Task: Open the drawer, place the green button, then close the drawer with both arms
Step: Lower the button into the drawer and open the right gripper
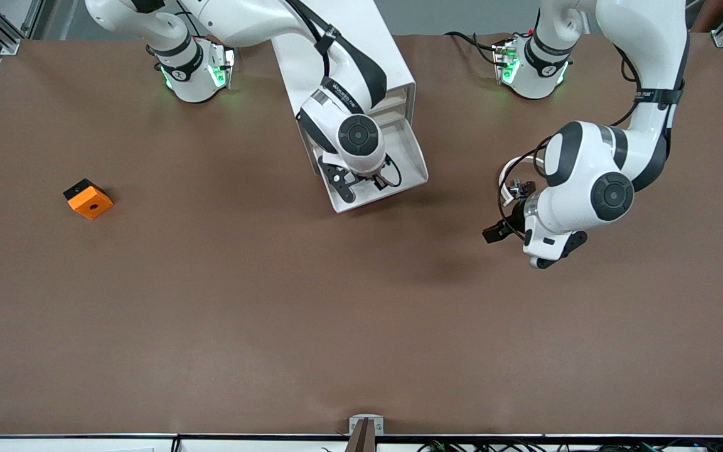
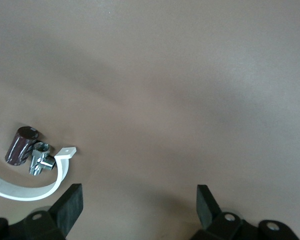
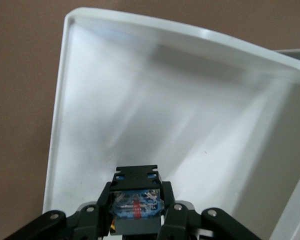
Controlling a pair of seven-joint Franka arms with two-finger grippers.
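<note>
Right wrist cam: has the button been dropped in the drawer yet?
No: the small blue-and-black push button sits clamped in the right end effector over the open white tray drawer, whose floor is bare.

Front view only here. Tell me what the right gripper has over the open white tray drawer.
Observer: The right gripper is shut on the small button with a black body and bluish base, over the drawer's bare white floor.
Operator: Report the left gripper's fingers.
Observer: The left gripper is open and holds nothing, over the brown table.
Operator: Say what lies near it.
Observer: A small black-brown clip with a white curved strip hangs on the arm close to one fingertip, not gripped.
</note>
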